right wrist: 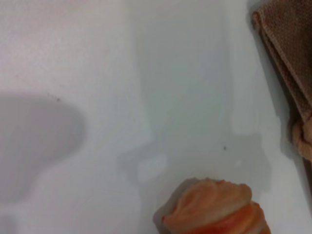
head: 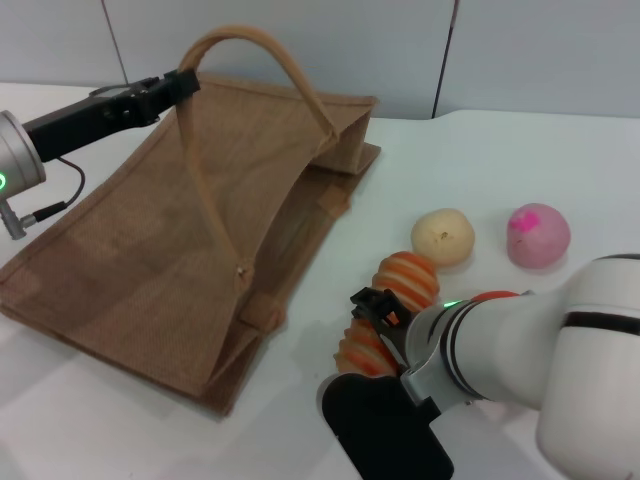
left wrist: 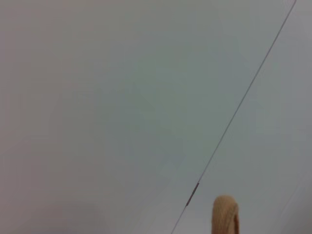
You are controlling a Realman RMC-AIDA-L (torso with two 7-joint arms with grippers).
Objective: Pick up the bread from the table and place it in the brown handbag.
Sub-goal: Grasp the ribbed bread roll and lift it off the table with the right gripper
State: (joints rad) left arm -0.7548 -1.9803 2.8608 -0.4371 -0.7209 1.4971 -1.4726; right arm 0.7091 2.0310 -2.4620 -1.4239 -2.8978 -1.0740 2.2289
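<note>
right now the right pincer is down at the bread, at 5 o'clock on the white counter; whether it grips, i cannot tell. the left pincer is clenched on the brown handbag's handle, holding the brown handbag open. next, i think, lift the bread toward 10 o'clock into the bag.

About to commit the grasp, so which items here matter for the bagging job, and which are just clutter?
In the job:
bread, under the right tool
brown handbag, its handle lifted by the left tool
table

Just lying about:
cream bun
pink ball
</note>
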